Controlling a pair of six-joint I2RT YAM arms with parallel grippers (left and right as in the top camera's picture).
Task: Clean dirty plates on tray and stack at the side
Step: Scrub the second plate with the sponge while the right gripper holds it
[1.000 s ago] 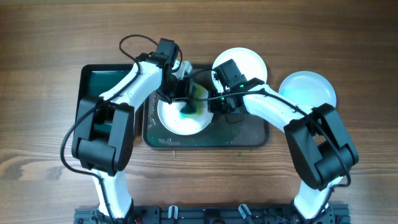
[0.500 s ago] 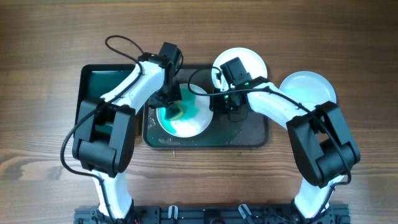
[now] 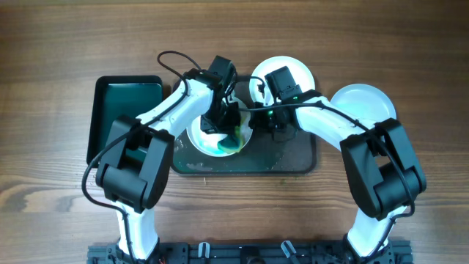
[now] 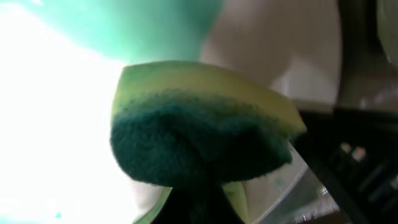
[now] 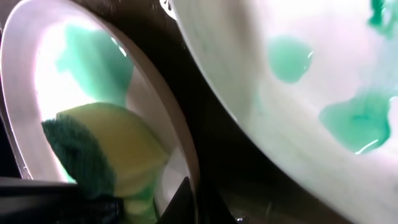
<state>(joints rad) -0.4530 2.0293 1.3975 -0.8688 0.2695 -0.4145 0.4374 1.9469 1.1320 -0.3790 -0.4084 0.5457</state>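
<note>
The wooden table is carrying a grey tray, a smaller green-lined tray just beside its left, and a white plate lying right.

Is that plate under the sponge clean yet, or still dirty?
Still dirty: the plate on the tray shows green smears beside the sponge.

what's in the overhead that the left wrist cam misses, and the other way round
Only overhead: the left arm, the right arm, the dark tray, the small green-lined tray, a plate at the tray's back edge and another plate on the table. Only left wrist: the close detail of the sponge's dark green scouring face. Both: the sponge and the smeared plate under it.
</note>
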